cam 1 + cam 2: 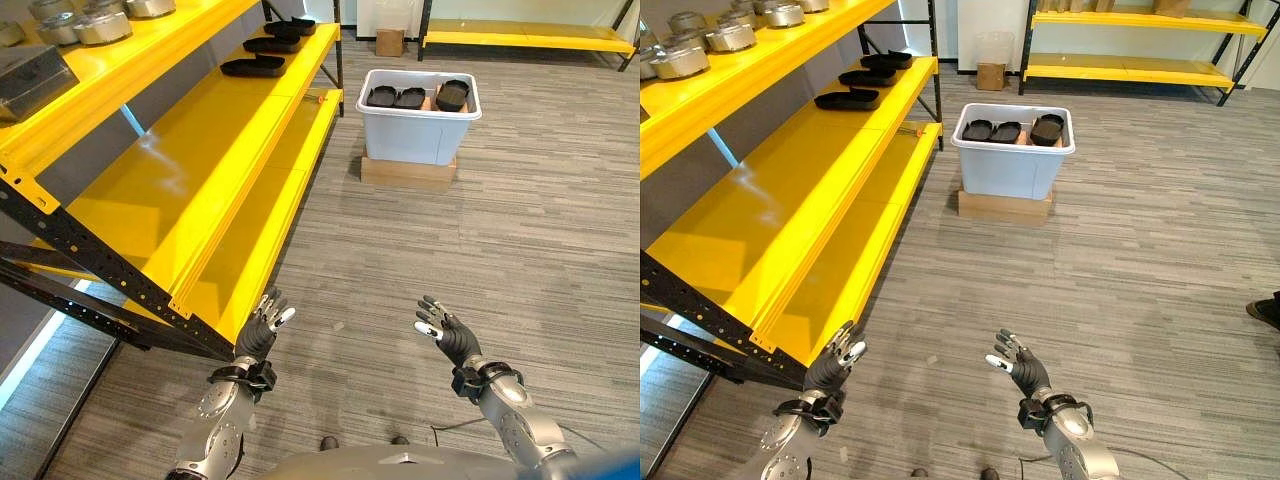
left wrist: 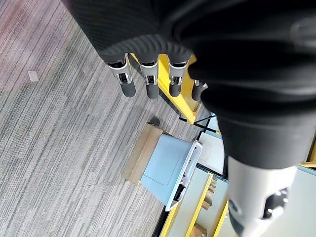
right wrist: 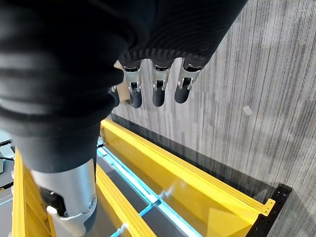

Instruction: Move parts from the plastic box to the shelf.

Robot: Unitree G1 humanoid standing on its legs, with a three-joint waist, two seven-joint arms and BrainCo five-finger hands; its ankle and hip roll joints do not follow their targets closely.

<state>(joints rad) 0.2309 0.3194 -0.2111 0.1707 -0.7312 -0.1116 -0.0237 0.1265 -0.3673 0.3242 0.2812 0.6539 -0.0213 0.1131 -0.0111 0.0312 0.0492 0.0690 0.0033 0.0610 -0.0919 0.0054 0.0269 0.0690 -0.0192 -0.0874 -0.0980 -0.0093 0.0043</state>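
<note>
Parts wait in the box, hands empty.
Black oval parts (image 1: 410,97) fill the pale box (image 1: 418,132) (on cardboard); left hand (image 1: 262,328) and right hand (image 1: 447,332) hang released.

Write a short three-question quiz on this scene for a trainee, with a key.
1. True or false: the left robot hand holds a black part.
2. Where are black parts still waiting? A) in the plastic box B) on the floor C) in the right robot hand
3. What does the plastic box stand on?

Key: 1 false, both robot hands are open and hold nothing. 2 A. 3 a flat cardboard box on the floor; other parts already lie on the yellow shelf.
</note>
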